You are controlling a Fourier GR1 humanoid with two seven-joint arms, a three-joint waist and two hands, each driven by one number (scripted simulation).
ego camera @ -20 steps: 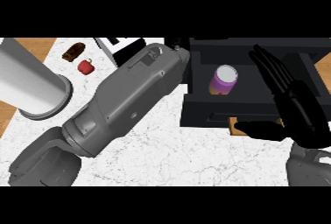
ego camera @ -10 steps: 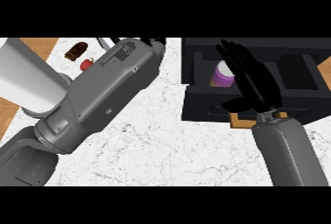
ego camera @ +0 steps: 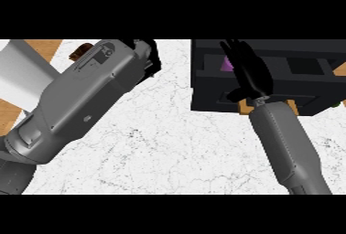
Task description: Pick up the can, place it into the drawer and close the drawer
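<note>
Since the earlier frames the right hand point(ego camera: 249, 73) has shifted to the left and still lies over the open drawer point(ego camera: 209, 98) at the upper right, its forearm running up from the lower edge. Only a sliver of the purple can point(ego camera: 228, 66) shows beside the fingers — it sits inside the drawer, so the placing looks done and closing is what remains. That hand is open, fingers straight and pointing toward the top of the frame, holding nothing; whether it touches the drawer's front I cannot tell. The left hand point(ego camera: 147, 57) sits at the upper middle, mostly hidden behind its own forearm — how it is held cannot be made out.
</note>
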